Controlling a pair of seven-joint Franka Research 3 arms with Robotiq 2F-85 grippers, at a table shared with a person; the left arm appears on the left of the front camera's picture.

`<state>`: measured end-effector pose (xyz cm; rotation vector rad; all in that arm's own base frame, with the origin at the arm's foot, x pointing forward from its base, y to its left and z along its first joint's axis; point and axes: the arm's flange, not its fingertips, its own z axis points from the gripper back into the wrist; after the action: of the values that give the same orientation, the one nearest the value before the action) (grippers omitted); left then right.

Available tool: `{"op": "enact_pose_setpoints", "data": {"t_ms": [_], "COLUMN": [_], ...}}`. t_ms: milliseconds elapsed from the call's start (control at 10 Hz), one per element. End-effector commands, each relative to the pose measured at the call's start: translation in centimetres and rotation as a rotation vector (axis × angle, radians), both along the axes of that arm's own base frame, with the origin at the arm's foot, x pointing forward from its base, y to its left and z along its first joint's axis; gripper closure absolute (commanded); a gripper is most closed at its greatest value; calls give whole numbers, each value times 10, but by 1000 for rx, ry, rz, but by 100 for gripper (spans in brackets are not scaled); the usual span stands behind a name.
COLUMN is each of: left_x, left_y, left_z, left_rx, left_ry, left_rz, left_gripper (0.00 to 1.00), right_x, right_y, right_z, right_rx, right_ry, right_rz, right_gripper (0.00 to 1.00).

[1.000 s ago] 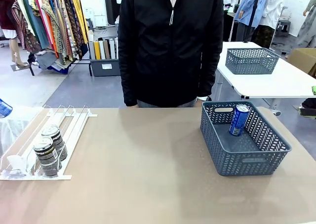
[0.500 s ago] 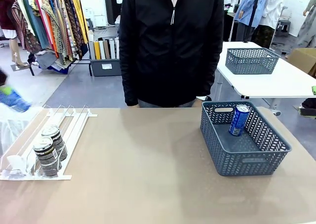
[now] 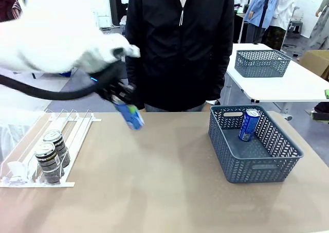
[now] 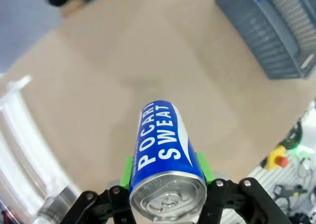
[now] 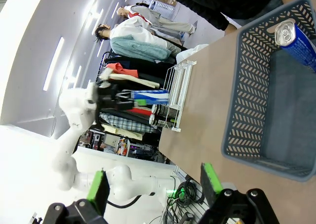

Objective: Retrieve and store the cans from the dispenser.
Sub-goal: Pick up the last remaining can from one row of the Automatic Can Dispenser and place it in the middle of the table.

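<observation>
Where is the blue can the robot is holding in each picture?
Front view: blue can left of middle, above the table.
Left wrist view: can bottom middle, in the left gripper.
Right wrist view: can small, left of middle, far off.
Shared landmark: the grey basket.

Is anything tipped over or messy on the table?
No: the blue can in the basket stands upright near the far wall. The two dark cans sit neatly in the dispenser, the left hand holds another blue can, and nothing has spilled.
</observation>
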<state>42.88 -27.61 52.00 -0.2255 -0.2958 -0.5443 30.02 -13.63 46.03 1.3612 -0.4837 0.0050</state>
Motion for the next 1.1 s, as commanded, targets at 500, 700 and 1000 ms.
{"op": "enact_pose_setpoints", "data": {"t_ms": [500, 700, 1000], "left_x": [12, 9, 7], "left_y": [-109, -111, -110], "left_z": [-112, -124, -124], "left_rx": [266, 274, 257], "left_ry": [131, 158, 167], "left_rz": [-210, -232, -237], "left_gripper": [100, 100, 1], "right_x": [2, 2, 2], "right_y": [1, 1, 1], "right_z": [3, 3, 3], "right_rx": [16, 16, 16], "right_ry": [-12, -12, -12], "right_rz": [-6, -6, -6], "right_gripper": [0, 0, 0]}}
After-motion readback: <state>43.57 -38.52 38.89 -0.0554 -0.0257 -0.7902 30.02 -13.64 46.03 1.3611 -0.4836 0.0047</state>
